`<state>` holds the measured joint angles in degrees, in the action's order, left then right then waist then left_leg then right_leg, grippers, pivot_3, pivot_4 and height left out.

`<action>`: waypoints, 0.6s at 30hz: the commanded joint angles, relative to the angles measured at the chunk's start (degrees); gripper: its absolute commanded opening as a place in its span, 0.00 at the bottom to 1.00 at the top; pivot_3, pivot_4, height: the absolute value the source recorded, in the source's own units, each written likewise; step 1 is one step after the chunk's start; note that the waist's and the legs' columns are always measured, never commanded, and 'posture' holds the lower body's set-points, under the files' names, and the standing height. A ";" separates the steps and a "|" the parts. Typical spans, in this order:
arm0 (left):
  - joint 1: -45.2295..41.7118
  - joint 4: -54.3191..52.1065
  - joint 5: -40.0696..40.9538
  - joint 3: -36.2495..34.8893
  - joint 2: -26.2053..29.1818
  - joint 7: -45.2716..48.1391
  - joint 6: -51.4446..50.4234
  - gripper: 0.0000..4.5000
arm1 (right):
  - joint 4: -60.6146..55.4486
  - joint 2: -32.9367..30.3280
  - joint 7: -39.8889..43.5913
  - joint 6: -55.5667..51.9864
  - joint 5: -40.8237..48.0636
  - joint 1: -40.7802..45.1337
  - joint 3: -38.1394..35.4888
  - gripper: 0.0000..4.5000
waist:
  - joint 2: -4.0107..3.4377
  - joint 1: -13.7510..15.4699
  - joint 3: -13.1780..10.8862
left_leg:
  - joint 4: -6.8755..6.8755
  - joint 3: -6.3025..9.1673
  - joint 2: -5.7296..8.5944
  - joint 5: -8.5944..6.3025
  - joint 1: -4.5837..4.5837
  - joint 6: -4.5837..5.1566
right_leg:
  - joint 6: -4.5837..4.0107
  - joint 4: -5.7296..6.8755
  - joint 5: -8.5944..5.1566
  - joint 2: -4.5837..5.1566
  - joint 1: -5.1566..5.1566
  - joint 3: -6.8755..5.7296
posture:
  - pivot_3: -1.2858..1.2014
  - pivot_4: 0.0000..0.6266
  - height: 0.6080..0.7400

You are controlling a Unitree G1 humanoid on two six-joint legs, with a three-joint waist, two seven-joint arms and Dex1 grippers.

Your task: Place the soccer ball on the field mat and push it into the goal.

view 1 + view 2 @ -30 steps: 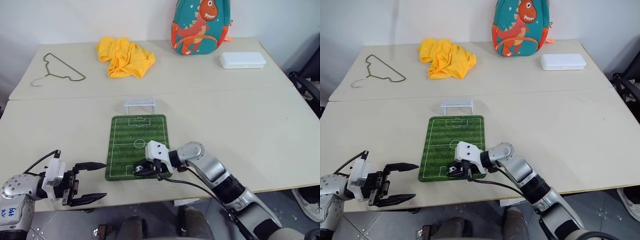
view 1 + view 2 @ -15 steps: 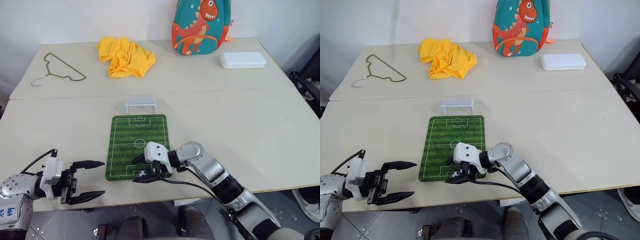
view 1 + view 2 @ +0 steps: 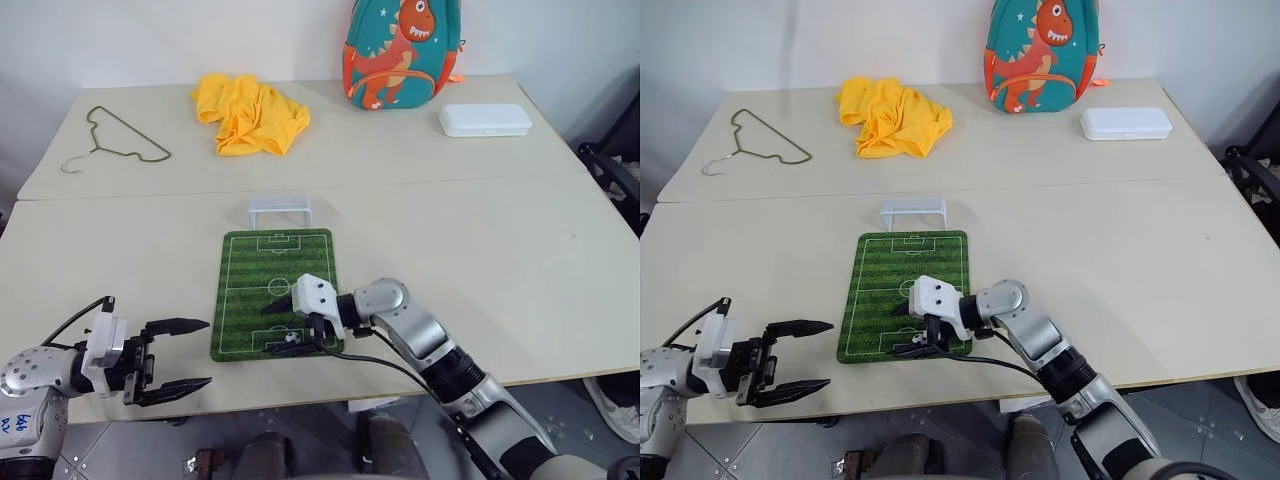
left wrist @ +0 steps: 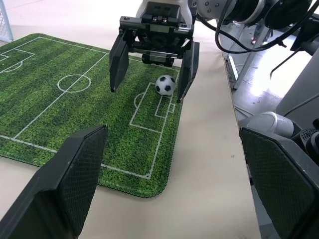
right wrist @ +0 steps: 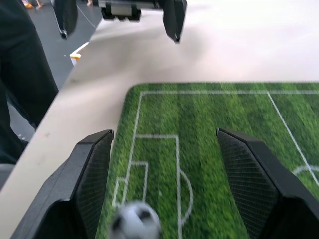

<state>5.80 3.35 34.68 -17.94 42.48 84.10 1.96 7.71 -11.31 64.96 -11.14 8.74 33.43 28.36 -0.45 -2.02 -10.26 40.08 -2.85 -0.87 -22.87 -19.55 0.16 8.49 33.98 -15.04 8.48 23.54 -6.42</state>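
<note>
Right claw (image 3: pixel 290 327) hangs spread wide over the ball (image 4: pixel 165 84), gripping nothing; the ball sits free on the mat (image 3: pixel 250 290), in the penalty box at the end far from the goal (image 3: pixel 279 211). Left claw (image 3: pixel 182 354) waits open off the mat, beside its near corner. I'd get one finger behind the ball and nudge straight down the middle, gently, so it doesn't curve wide.

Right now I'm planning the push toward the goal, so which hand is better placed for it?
Right. The right hand hangs open right over the soccer ball on the field mat; the left hand is off the mat.
</note>
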 commanded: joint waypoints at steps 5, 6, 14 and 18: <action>0.29 0.14 -0.07 -0.46 -0.58 -0.37 0.77 1.00 | -1.27 0.83 1.52 1.22 2.23 0.23 -1.17 0.77 | 0.00 0.00 0.00 | 0.00 0.00 0.00 0.00 0.00 0.00 | 0.00 0.00 0.00 0.00 0.00 0.00 | 0.52 0.24 1.00; 0.29 0.16 -0.09 -0.48 -0.62 -0.40 0.80 1.00 | -1.11 1.05 1.50 1.37 2.50 0.30 -1.41 0.77 | 0.00 0.00 0.00 | 0.00 0.00 0.00 0.00 0.00 0.00 | 0.00 0.00 0.00 0.00 0.00 0.00 | 0.52 0.24 1.00; 0.60 0.28 -0.21 -0.57 -1.03 -0.37 1.07 1.00 | -1.80 2.17 2.39 2.55 5.13 1.04 -4.16 0.77 | 0.00 0.02 0.00 | 0.00 0.00 0.00 0.00 0.00 0.00 | 0.00 0.00 0.00 0.00 0.00 0.00 | 0.52 0.24 1.00; -0.09 0.93 -0.11 -1.00 -1.10 -0.66 1.39 1.00 | -5.11 0.52 3.23 1.15 8.43 1.53 -7.66 0.77 | -0.01 0.05 -0.01 | 0.00 0.00 0.00 0.00 0.00 0.00 | 0.00 -0.01 0.00 0.00 0.00 0.00 | 0.52 0.24 1.00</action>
<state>5.79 3.99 34.56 -17.94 41.41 83.58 2.57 6.20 -10.58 67.52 -10.12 14.67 33.64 23.09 -0.46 -1.97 -10.26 40.08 -2.85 -0.87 -22.87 -19.56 0.16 8.49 33.97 -15.04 8.48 23.54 -6.42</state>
